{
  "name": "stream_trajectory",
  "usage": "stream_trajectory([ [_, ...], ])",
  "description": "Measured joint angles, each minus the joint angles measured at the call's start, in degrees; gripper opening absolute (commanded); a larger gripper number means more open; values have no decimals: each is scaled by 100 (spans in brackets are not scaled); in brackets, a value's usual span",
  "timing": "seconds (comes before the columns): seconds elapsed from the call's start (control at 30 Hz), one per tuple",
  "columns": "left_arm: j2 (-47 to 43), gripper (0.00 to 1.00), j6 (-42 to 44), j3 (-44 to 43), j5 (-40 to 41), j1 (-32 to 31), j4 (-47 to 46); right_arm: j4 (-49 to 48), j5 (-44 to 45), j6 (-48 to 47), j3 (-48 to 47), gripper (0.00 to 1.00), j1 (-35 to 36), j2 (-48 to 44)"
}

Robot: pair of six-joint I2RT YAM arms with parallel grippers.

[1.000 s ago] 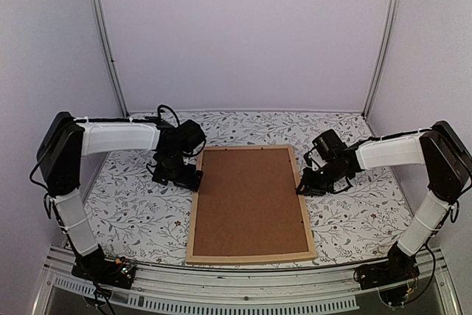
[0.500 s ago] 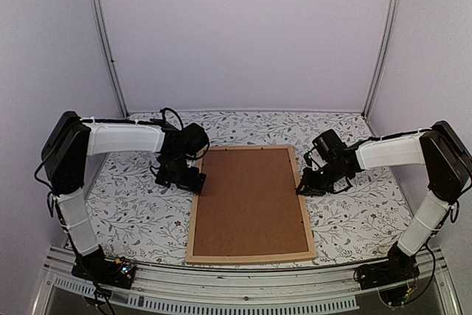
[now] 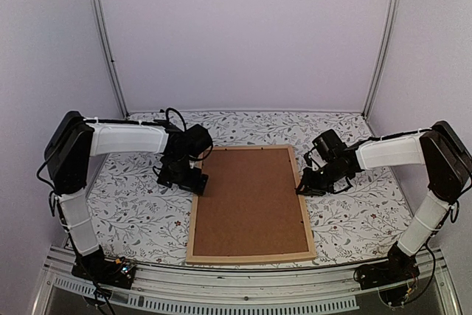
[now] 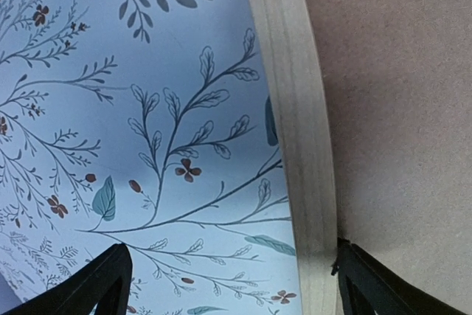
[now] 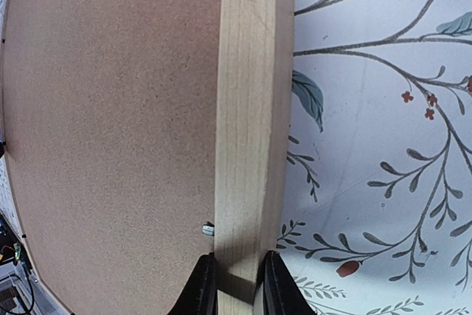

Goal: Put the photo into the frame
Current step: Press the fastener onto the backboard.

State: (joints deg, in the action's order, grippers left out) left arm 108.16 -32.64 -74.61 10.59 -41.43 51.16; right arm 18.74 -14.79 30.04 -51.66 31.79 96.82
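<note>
The frame (image 3: 193,220) of light wood lies flat in the middle of the table, its back up, with a brown backing board (image 3: 251,201) filling it. The photo is hidden. My right gripper (image 3: 302,189) is shut on the frame's right bar (image 5: 251,108), one finger (image 5: 200,289) on each side of the wood. My left gripper (image 3: 196,183) stands open at the frame's left bar (image 4: 299,130); one finger (image 4: 372,285) is over the board side, the other finger (image 4: 99,285) over the tablecloth, and the bar runs between them.
A floral tablecloth (image 3: 133,204) covers the table. A small metal tab (image 5: 209,229) sticks out from the bar's inner edge over the board. Metal posts (image 3: 107,42) and pale walls close in the back and sides.
My left gripper has moved right, toward the frame's left bar, and now straddles it. The right gripper and the frame have not moved.
</note>
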Motion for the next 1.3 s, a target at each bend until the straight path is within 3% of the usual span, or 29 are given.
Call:
stream_trajectory([
  [0.6, 125, 100, -256, -76, 103, -385, -238, -140, -24, 46, 101, 9, 0, -44],
  [1.03, -1692, 100, -501, 1541, -522, -437, -195, -142, -22, 55, 101, 9, 0, -44],
  [1.3, -1829, 100, -776, 1993, -804, -793, -203, -140, -20, 57, 101, 9, 0, -44],
])
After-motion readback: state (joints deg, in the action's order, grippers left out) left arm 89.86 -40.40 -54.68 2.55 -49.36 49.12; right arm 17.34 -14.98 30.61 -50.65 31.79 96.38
